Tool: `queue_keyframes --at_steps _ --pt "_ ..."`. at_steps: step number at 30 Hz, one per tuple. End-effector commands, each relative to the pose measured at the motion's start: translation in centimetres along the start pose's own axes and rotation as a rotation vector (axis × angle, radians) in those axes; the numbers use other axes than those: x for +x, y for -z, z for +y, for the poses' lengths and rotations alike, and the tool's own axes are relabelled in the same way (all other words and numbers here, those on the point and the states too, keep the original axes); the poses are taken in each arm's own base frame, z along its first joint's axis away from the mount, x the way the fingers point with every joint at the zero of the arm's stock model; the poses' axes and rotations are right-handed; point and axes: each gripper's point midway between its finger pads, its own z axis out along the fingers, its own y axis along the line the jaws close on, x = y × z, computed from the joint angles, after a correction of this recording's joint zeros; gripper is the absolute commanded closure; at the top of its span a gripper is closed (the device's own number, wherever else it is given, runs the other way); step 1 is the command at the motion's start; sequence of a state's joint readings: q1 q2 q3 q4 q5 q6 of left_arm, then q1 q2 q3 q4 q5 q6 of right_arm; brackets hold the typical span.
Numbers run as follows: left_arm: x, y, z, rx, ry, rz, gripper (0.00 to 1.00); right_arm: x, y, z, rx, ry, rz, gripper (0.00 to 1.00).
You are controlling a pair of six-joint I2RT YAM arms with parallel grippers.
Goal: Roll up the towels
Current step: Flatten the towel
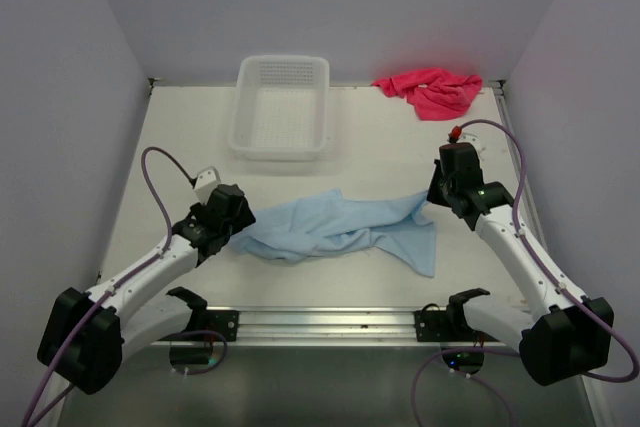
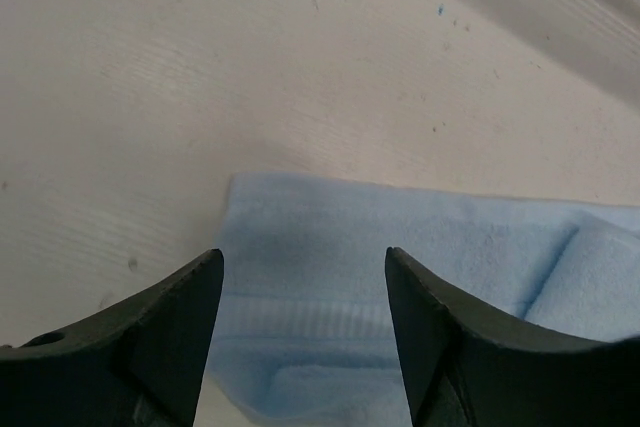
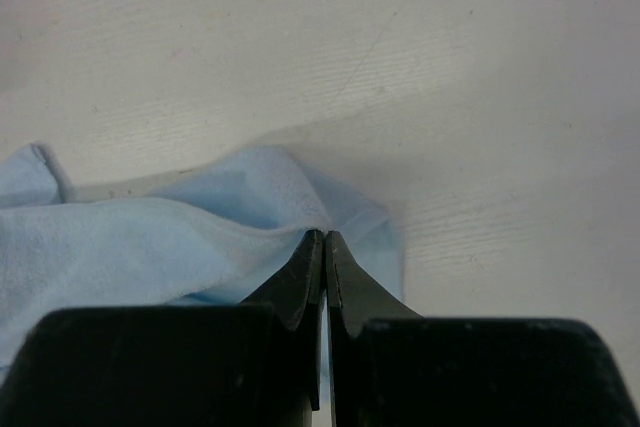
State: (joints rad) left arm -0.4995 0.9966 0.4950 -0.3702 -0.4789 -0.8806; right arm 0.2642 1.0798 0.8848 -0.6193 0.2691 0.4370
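A light blue towel (image 1: 335, 230) lies crumpled across the table's middle. My left gripper (image 1: 232, 228) is open over its left end; in the left wrist view the towel's corner (image 2: 330, 277) lies between and below the spread fingers (image 2: 190, 337). My right gripper (image 1: 432, 194) is shut on the towel's right corner; in the right wrist view the fingers (image 3: 325, 247) pinch a raised fold of blue cloth (image 3: 200, 237). A pink towel (image 1: 432, 90) lies bunched at the back right corner.
A white plastic basket (image 1: 281, 107) stands at the back middle. Walls close the table on the left, back and right. A metal rail (image 1: 330, 322) runs along the near edge between the arm bases.
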Motion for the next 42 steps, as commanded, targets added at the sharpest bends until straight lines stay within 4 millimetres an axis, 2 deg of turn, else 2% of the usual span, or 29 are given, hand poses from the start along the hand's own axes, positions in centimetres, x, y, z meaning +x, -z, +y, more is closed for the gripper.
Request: queue_keyframes --at_steps 1,2,4,9,15,26,30,38,42 --pt "-1.2 -2.3 -0.3 0.042 0.012 0.002 0.32 -0.3 -0.6 0.2 -0.016 -0.029 -0.023 1.0" --pt "-1.0 -2.8 0.2 0.027 0.016 0.017 0.4 -0.1 -0.8 0.1 -0.013 -0.029 -0.015 1.0" --pt "-0.5 -3.7 1.0 0.006 0.025 0.046 0.44 0.0 -0.9 0.3 -0.021 -0.029 -0.01 1.0" --pt "0.3 -4.6 1.0 0.019 0.034 0.085 0.44 -0.3 -1.0 0.6 -0.033 -0.03 -0.013 1.0" --pt "1.8 -5.2 2.4 -0.031 0.019 0.124 0.46 -0.2 -1.0 0.5 -0.037 -0.031 -0.009 1.0" --pt "-0.4 -5.4 2.9 -0.074 0.053 0.06 0.48 0.2 -1.4 0.7 -0.046 -0.033 0.002 1.0" --pt "-0.3 -5.8 3.1 -0.081 0.057 0.068 0.5 0.2 -1.3 0.7 -0.046 -0.033 0.001 1.0" --pt "0.2 -6.2 2.7 -0.05 0.053 0.091 0.67 0.3 -1.3 0.6 -0.044 -0.033 0.001 1.0" --pt "0.7 -6.1 2.6 -0.029 0.05 0.108 0.71 0.1 -1.1 0.6 -0.047 -0.033 -0.006 1.0"
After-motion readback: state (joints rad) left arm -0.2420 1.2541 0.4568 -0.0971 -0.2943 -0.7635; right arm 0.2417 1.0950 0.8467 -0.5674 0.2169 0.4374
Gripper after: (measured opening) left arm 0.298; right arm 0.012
